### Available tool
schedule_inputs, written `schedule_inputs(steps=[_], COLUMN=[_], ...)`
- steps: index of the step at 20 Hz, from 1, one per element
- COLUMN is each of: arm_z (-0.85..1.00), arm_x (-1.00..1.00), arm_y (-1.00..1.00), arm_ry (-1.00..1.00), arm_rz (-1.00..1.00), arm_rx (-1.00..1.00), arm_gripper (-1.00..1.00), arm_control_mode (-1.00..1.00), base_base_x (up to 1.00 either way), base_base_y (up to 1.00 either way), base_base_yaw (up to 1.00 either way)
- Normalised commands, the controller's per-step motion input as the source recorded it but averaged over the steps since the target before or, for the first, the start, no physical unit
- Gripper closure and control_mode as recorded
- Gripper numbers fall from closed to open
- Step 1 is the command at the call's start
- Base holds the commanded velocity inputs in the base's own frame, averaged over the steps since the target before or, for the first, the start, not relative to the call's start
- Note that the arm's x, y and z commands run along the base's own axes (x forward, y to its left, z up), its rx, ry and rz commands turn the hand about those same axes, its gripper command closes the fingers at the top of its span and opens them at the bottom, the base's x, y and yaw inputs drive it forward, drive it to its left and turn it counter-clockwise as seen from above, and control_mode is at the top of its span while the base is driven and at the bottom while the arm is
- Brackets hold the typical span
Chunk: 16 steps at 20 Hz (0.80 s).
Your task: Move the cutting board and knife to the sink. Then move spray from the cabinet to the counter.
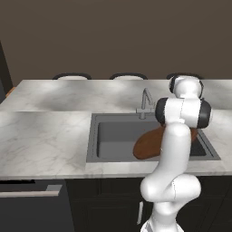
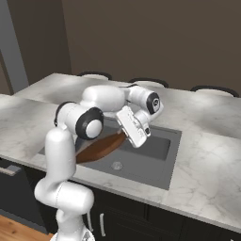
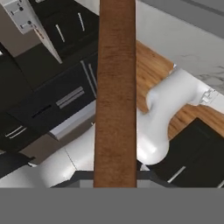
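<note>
Left base view, left to right: dark drawer front with silver bar handle (image 1: 31, 193) at lower left under the white-grey veined marble counter (image 1: 45, 136). Counter runs the full width, wall behind is plain brown, three dark chair backs (image 1: 71, 76) peek over the far edge. Dark grey rectangular recessed sink (image 1: 115, 136) sits mid-right in the counter, thin angular silver faucet (image 1: 146, 102) at its back rim. Flat reddish-brown wooden cutting board (image 1: 149, 142), oblong with a rounded end, is inside the basin area, tilted, rounded end low toward basin floor, upper end hidden behind the white arm (image 1: 174, 149). Arm rises at lower right and covers the right part of the sink.

Right base view: arm at left, elbow folded over the sink (image 2: 150, 150). Board (image 2: 101, 147) slants from behind the arm's dark joint up toward the white hand, over the left part of the basin. Two-finger gripper (image 2: 127, 136) at the board's upper end; fingertips hard to see here. Counter (image 2: 207, 155) extends right, bare marble.

Hand view: board (image 3: 116, 92) runs as a long brown strip from the bottom centre up to the top edge, starting right between the finger tips, so claw is clamped on the board's end. Black cabinet fronts with silver handles (image 3: 70, 97) to the left, wooden floor (image 3: 153, 70) and marble edge to the right.
</note>
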Motion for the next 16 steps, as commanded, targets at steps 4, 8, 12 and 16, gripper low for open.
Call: schedule_inputs(steps=[4, 8, 12, 16], arm_z=[-0.01, -0.05, -0.03, -0.01], arm_x=[0.02, 0.06, 0.15, 0.22], arm_y=[-0.04, 0.00, 0.00, 0.00], arm_ry=[-0.09, -0.15, -0.18, -0.15], arm_rz=[0.02, 0.00, 0.00, 0.00], arm_rx=[0.00, 0.00, 0.00, 0.00], arm_gripper=[1.00, 1.00, 1.00, 1.00], arm_control_mode=[-1.00, -1.00, -1.00, -1.00], base_base_x=[0.00, 0.00, 0.00, 0.00], base_base_y=[0.00, 0.00, 0.00, 0.00], base_base_yaw=[0.00, 0.00, 0.00, 0.00])
